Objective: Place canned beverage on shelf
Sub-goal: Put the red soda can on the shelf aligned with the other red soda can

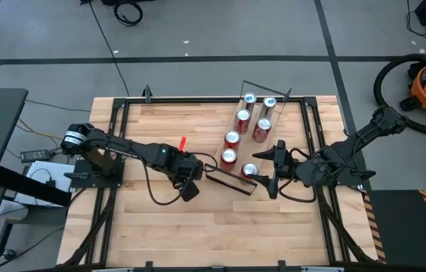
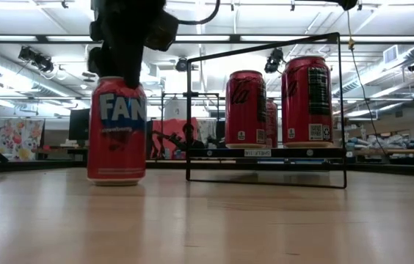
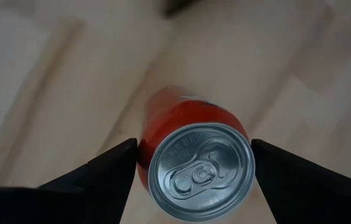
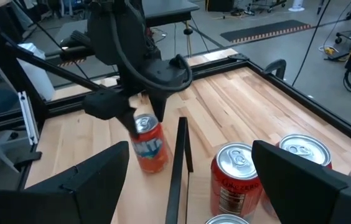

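Presently, item one: a red aluminium beverage can with white lettering (image 2: 117, 132), standing upright on the light-wood counter (image 1: 198, 227), just beside the near end of the shelf and not yet on it. Item two: the shelf (image 1: 232, 180), a long pale wooden board with a dark end edge inside a thin black wire frame, carrying several red cans (image 1: 243, 119) in a row along its length, the near end occupied. Item three: the left gripper (image 3: 191, 163), poised directly over the lone can, its dark fingers (image 3: 110, 165) spread to either side of the silver lid; whether the fingers already touch the can's wall cannot be told. Item four: the right gripper (image 4: 188, 171), waiting at the shelf's near end beside the nearest shelved can, fingers spread and holding nothing. Handling note, offered as judgement: the step in hand is the grasp. Keep the can centred between the fingers, close on the upper body evenly so it does not tip, lift straight up until the base clears the shelf board and wire frame, then carry it to the shelf, setting it down upright and clear of the neighbouring can and the waiting right arm.
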Tool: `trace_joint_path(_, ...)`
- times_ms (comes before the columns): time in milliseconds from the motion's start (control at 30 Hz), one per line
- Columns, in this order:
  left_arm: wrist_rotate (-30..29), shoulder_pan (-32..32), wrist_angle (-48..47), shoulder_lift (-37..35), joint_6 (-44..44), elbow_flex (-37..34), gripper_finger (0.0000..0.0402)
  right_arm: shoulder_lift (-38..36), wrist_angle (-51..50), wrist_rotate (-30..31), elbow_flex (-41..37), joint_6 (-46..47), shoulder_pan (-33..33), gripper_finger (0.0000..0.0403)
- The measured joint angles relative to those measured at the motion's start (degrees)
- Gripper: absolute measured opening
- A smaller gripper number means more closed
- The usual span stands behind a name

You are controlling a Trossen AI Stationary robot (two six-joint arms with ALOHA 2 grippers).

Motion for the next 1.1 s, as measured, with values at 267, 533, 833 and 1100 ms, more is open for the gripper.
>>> trace_joint_path(267, 3.5, -3.6, 2.9, 0.1, 20.4, -0.1, 0.0314, 0.0, 0.8, 0.0, 0.0, 0.0, 0.0, 0.035)
trace_joint_path(533, 3.1, -6.0, 6.4, 0.2, 44.9, -0.1, 0.0314, 0.0, 1.2, -0.4, 0.0, 0.0, 0.0, 0.035)
trace_joint_path(833, 2.7, -7.3, 7.0, 0.2, 54.9, -0.1, 0.0314, 0.0, 2.1, -1.1, 0.0, 0.0, 0.0, 0.035)
trace_joint_path(1100, 2.6, -6.9, 7.6, 0.2, 50.9, 0.1, 0.0315, 0.0, 2.1, -1.1, 0.0, 0.0, 0.0, 0.035)
